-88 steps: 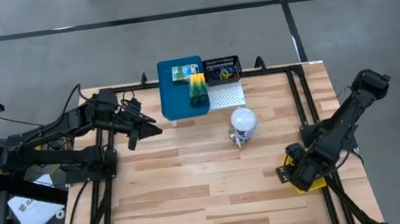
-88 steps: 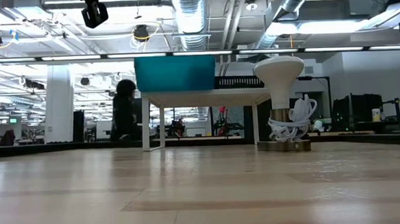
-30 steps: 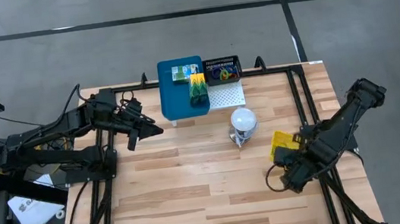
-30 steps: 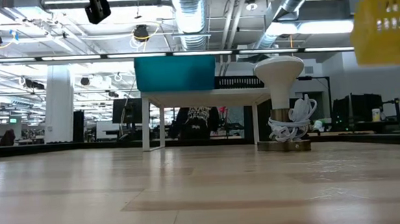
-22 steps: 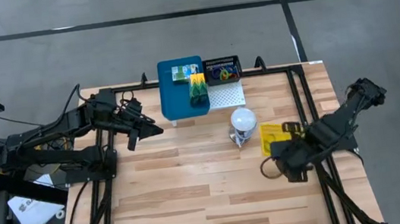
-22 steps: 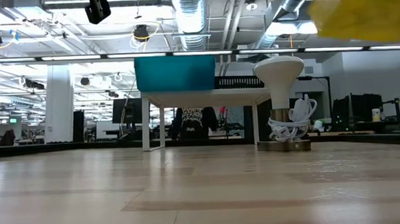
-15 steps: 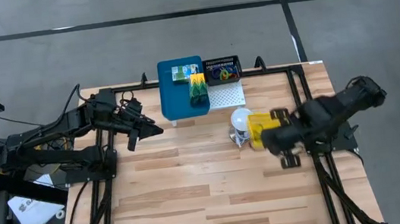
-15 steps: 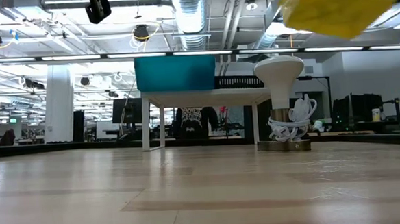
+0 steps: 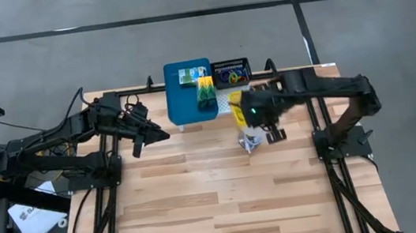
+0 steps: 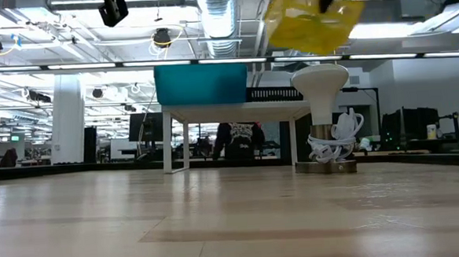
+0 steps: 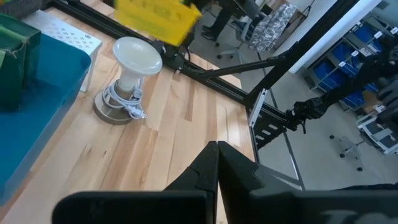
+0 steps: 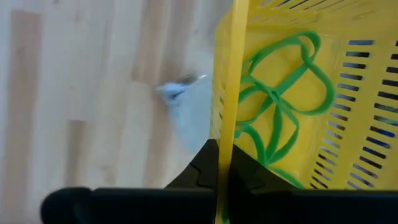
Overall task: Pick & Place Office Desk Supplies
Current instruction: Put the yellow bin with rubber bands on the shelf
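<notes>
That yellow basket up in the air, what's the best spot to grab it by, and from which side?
Take the yellow basket by its thin upright side wall at the rim, coming over the open top with one finger inside and one outside. That wall is flat and narrow enough to pinch. The right hand is shut on it just so, clear of the green loops lying inside.

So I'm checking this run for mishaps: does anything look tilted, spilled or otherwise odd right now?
One thing: the yellow basket hangs tilted in the air above the white lamp, pinched by its rim in the right gripper. Green loops lie against its slanted mesh. Nothing has spilled. The left gripper waits shut, empty.
</notes>
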Robot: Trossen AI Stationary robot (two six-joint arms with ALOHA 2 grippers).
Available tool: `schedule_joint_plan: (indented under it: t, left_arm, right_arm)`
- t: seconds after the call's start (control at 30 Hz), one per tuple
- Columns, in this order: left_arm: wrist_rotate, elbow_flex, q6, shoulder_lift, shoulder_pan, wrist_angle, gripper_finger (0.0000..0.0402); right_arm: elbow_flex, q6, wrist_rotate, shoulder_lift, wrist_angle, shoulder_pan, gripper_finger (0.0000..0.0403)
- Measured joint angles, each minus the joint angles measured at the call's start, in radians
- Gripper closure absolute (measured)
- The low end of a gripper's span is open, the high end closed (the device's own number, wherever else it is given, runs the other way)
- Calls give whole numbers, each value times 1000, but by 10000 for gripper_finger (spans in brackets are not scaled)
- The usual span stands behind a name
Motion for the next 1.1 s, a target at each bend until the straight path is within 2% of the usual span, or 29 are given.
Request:
schedule_joint_plan:
  t: [0.2,0.47,0.63,0.83,1.1]
  left_arm:
    - [0,0,20,0,0,7,402]
    - [0,0,24,0,0,9,402]
    - [0,0,30,0,0,9,402]
    - [0,0,41,0,0,19,402]
    - [0,0,41,0,0,23,402]
  right_arm:
    - [139,-124,13,94,5,-113,402]
    - [171,-164,-5,130,3,-213,402]
    - [171,-177,-27,130,3,-246,402]
    - [169,-206,-23,192,3,-254,402]
    - [171,-178,-14,201,3,-261,402]
